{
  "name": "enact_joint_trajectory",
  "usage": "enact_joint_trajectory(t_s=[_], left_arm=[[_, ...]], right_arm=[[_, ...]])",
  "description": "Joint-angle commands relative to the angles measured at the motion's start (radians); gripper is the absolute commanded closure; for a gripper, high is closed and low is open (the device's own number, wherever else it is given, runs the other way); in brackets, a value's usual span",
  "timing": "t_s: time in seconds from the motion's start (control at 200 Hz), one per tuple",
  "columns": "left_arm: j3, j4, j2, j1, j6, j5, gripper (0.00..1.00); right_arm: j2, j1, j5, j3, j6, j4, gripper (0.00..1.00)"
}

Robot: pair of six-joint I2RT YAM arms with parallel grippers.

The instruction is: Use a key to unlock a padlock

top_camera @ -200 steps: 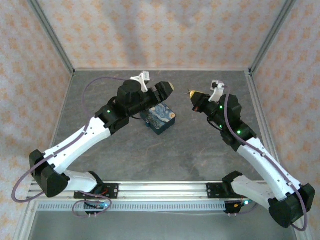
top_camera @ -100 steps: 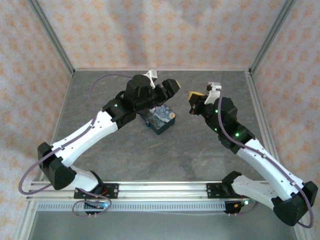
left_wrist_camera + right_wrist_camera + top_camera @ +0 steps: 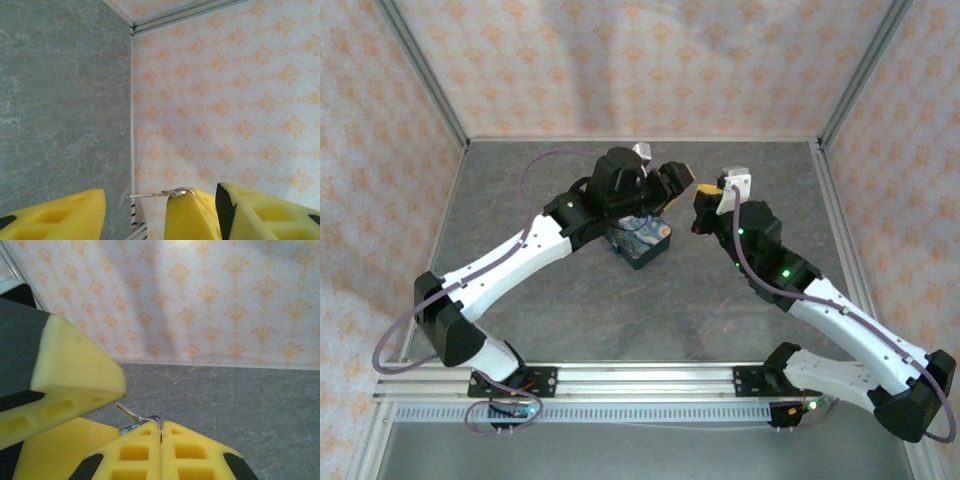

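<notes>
Grey counter [image 3: 570,300] bears a blue box; right hand [image 3: 161,426] clamped on the key [image 3: 131,413]; left hand [image 3: 675,183] spread apart beside it.

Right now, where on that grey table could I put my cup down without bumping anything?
Freest: the bare table between the two arms, from the blue box to front rail. The far-left corner and the strip by the right wall are bare too. Crowded: mid-back, where left gripper and right gripper meet near the box.

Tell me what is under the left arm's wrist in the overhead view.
A blue box sits on the table there. Its painted near-right part shows; the left arm covers its far-left part.
</notes>
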Motion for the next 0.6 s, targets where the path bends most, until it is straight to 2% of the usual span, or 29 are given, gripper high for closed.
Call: enact_joint_trajectory(t_s=[0.0,0.34,0.595], left_arm=[[0.038,-0.015,0.005,-0.008,-0.022,0.013,0.42],[0.037,-0.049,0.002,-0.008,-0.023,0.000,0.56],[0.032,-0.038,0.000,-0.006,-0.029,-0.007,0.55]], right_arm=[[0.007,0.035,0.079,0.026,-0.077,0.034,1.00],[0.009,0.111,0.206,-0.014,-0.225,0.120,1.00],[0.033,0.184,0.321,-0.043,-0.383,0.200,1.00]])
